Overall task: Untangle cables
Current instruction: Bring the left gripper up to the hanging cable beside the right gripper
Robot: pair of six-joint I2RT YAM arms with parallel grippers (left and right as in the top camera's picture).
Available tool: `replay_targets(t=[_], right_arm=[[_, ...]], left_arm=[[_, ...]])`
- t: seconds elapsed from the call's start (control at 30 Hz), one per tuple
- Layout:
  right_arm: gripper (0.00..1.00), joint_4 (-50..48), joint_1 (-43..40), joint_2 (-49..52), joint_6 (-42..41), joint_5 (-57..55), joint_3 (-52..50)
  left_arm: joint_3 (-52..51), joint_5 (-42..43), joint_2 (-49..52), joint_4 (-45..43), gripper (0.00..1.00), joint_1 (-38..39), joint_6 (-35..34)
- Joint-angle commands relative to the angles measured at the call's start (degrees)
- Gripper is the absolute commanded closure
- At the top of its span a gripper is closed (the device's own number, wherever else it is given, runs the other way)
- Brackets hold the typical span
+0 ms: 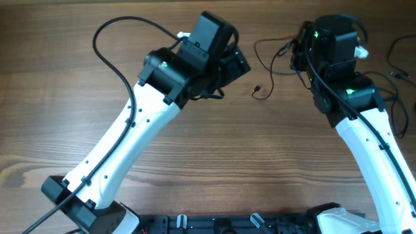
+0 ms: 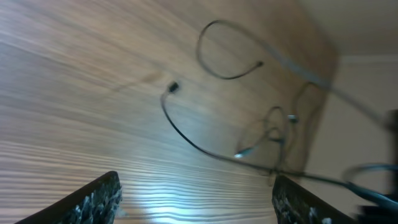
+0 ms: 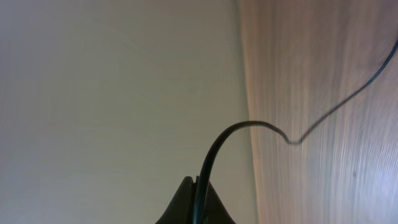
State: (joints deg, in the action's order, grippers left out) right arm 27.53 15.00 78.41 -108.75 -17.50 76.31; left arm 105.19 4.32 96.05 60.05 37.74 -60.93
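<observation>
Standing wide with nothing between them, the left jaws face at least two thin dark cables [image 2: 193,146], looped and crossed on the desk [image 1: 195,162] ahead; the tangle hides the exact count. The right jaws are pinched on one cable [image 3: 249,123] arcing from their tips. Brown wood grain covers the desk, and a pale wall [image 3: 93,93] lies past its edge.
</observation>
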Motion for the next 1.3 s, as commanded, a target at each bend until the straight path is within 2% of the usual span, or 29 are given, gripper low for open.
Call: replay_targets(t=[0.0,0.07,0.13,0.2,0.33,0.37,0.5,0.57,0.73,0.87,1.03,1.13,1.17,1.27], right_arm=[[0.96,2.23,-1.16,-1.27,-5.97,-9.29,0.28],[0.96,4.0,-1.92,-1.27,-5.18,-9.29,0.28],[0.96,5.4,-2.8,-1.27,-5.29,-9.29,0.28],[0.96,5.86,-3.39,-1.27,-5.27,-9.18,0.28],[0.96,7.65,-4.0,-1.4,-5.31,-7.67,0.28],[0.96,7.89,-4.0,-1.4,-5.38,-7.41,0.28],[0.96,8.61,-4.0,-1.4,-5.38,-6.82,0.28],[0.96,9.55,-4.0,-1.4,-5.33,-6.82,0.28],[0.96,10.91,-4.0,-1.44,-5.25,-6.86,0.28],[0.96,11.5,-4.0,-1.44,-5.25,-6.86,0.28],[0.96,12.76,-4.0,-1.51,-5.22,-7.93,0.28],[0.96,13.62,-4.0,-1.55,-5.2,-8.63,0.28],[0.96,13.7,-4.0,-1.55,-5.22,-8.63,0.28],[0.96,13.7,-4.0,-1.55,-5.16,-8.83,0.28]], left_arm=[[-0.2,0.33,-0.42,-5.7,0.17,2.1,-11.5],[-0.2,5.57,-0.42,-8.61,0.18,2.16,-23.41],[-0.2,9.9,-0.42,-11.52,0.25,1.79,-31.91],[-0.2,10.49,-0.42,-12.74,0.24,1.73,-37.29],[-0.2,10.29,-0.31,-12.81,0.22,1.84,-52.39],[-0.2,9.79,-0.2,-12.79,0.21,2.08,-53.88],[-0.2,6.95,1.92,-12.2,0.22,3.3,-55.08],[-0.2,9.51,4.42,-12.09,0.24,3.78,-55.21],[-0.2,15.69,10.19,-14.08,0.42,3.85,-56.76],[-0.2,18.21,13.97,-16.31,0.5,3.91,-56.78],[-0.2,17.99,16.55,-16.41,0.5,3.96,-56.78],[-0.2,17.94,17.9,-16.76,0.42,4.02,-57.0],[-0.2,18.03,18.4,-18.18,0.39,4.22,-57.0],[-0.2,19.8,18.84,-23.32,0.39,4.33,-56.89]])
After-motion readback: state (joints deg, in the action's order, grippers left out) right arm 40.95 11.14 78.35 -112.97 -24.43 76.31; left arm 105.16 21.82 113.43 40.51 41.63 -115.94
